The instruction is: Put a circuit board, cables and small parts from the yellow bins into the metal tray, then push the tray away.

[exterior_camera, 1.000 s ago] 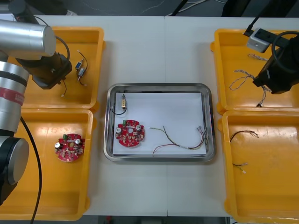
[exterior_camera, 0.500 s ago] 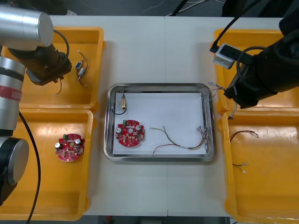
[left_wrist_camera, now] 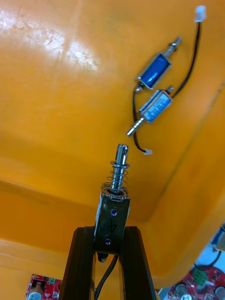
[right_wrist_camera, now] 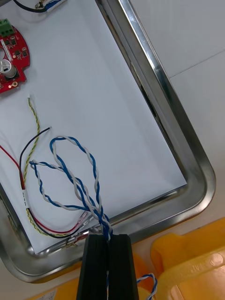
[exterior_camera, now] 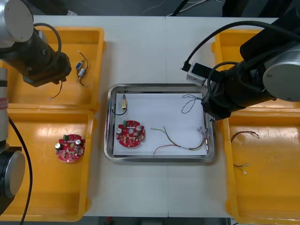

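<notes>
My right gripper (right_wrist_camera: 107,240) is shut on a twisted blue and white cable (right_wrist_camera: 75,185), which hangs over the right end of the metal tray (exterior_camera: 159,159); from the front the cable (exterior_camera: 190,102) shows beside the right arm. On the tray's white inside lie a red circuit board (exterior_camera: 131,133), a red and yellow cable (exterior_camera: 180,140) and a small metal part (exterior_camera: 123,101). My left gripper (left_wrist_camera: 111,234) is shut on a small metal part (left_wrist_camera: 115,201), lifted above the far left yellow bin (exterior_camera: 91,56), where two more small metal parts (left_wrist_camera: 152,91) lie.
The near left bin holds another red circuit board (exterior_camera: 70,147). A black cable (exterior_camera: 245,135) lies in the near right bin (exterior_camera: 262,206). The far right bin (exterior_camera: 222,37) is partly covered by the right arm. Bare table runs beyond and in front of the tray.
My right arm has swung from the far right bin to the tray's right end, carrying the blue and white cable. The left arm has risen with its small metal part.
</notes>
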Controlling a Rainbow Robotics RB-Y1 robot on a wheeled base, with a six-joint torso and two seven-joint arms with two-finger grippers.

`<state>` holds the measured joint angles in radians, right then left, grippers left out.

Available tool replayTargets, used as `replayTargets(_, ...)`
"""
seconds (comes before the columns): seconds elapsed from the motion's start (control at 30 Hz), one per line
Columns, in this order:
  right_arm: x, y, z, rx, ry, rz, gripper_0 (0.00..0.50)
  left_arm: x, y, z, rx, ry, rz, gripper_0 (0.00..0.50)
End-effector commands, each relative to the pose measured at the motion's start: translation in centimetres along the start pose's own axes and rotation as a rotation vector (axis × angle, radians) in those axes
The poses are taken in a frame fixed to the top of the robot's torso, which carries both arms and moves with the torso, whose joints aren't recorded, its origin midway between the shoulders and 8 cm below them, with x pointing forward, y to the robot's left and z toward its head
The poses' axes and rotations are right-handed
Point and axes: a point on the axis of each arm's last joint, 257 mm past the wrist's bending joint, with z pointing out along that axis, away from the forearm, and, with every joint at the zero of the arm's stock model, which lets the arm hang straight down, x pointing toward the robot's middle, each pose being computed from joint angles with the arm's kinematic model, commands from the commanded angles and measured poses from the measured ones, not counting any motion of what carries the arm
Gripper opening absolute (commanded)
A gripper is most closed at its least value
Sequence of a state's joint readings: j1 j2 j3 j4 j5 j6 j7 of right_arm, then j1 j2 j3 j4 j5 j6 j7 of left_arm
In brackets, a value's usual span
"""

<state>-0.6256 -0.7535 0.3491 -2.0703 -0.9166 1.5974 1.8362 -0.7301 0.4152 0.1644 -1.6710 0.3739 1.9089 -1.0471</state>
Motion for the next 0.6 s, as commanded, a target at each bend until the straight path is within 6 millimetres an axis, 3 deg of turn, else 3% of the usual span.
replayTargets(0.03, -1.5, -0.5, -0.4, 0.061, -0.007, -0.06, 0.0, -0.5, -0.1, -2.6, 0.052, -0.066, 0.14, 0.0)
replayTargets(0.23, -2.7, -0.4, 1.2, 0.057, -0.024, -0.083, 0.0, 0.6, -2.0, -4.3, 0.128, -0.1, 0.207, 0.0)
replayTargets(0.6, -4.0, -0.9, 5.0, 0.065, -0.026, -0.128, 0.0, 3.6, -0.1, -4.0, 0.122, -0.101, 0.286, 0.0)
